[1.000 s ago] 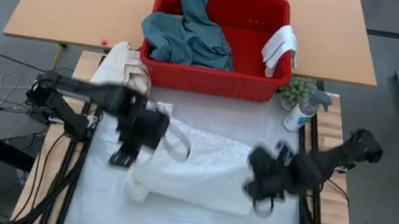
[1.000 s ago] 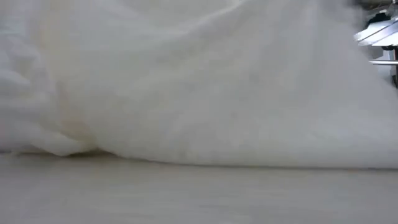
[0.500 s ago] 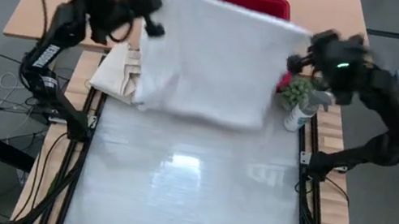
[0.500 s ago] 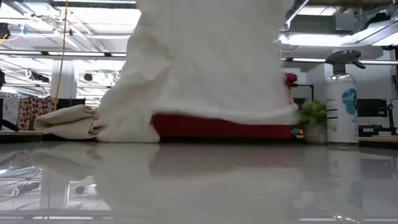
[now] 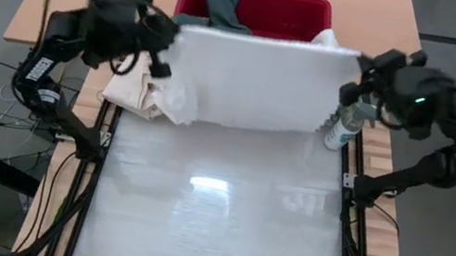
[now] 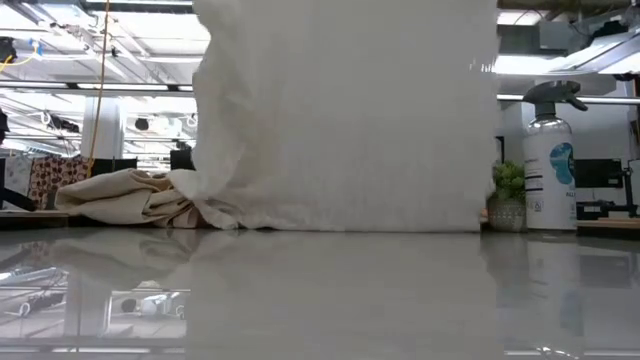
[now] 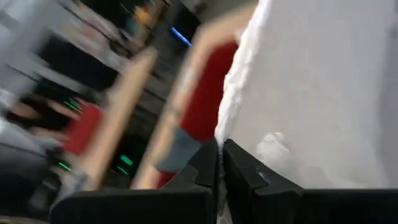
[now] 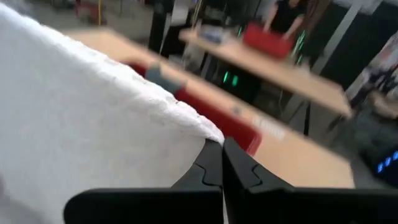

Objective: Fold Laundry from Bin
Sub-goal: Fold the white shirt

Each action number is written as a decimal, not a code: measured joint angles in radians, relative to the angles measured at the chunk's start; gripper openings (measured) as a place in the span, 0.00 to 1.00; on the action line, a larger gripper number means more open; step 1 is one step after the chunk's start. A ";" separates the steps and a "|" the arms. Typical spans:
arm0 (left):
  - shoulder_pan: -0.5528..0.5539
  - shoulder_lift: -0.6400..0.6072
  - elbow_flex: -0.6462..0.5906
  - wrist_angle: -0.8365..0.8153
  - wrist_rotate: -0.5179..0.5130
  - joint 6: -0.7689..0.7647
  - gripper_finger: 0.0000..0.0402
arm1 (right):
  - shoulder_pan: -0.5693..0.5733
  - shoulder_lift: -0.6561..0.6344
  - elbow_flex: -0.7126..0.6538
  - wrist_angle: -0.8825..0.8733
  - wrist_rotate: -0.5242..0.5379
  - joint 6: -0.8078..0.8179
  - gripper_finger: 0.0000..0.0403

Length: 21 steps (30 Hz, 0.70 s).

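At the table's 12 o'clock end, in front of the bin (image 5: pixel 272 9), the white towel (image 5: pixel 250 80) hangs spread as a sheet, its long axis running 9 to 3 o'clock, its lower edge brushing the table (image 5: pixel 212 219). The left gripper (image 5: pixel 167 34) is pinched on its 9 o'clock top corner, the right gripper (image 5: pixel 357 71) pinched on the 3 o'clock corner. Half a second ago the towel hung higher, hiding most of the bin; now it sits lower and nearer the table. The teal garment (image 5: pixel 222 0) shows in the bin. A cream canvas bundle (image 5: pixel 136 88) lies beside the towel at 9 o'clock, a spray bottle (image 5: pixel 341 129) at 3.
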 joint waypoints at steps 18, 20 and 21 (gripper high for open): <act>-0.383 0.078 -0.192 -0.303 0.748 -0.811 0.00 | 0.591 0.302 -0.167 -0.265 -0.413 0.848 0.04; -0.447 0.079 -0.256 -0.302 0.741 -0.855 0.00 | 0.655 0.353 -0.168 -0.267 -0.480 0.924 0.04; -0.476 0.076 -0.295 -0.295 0.732 -0.873 0.00 | 0.686 0.377 -0.168 -0.267 -0.507 0.961 0.04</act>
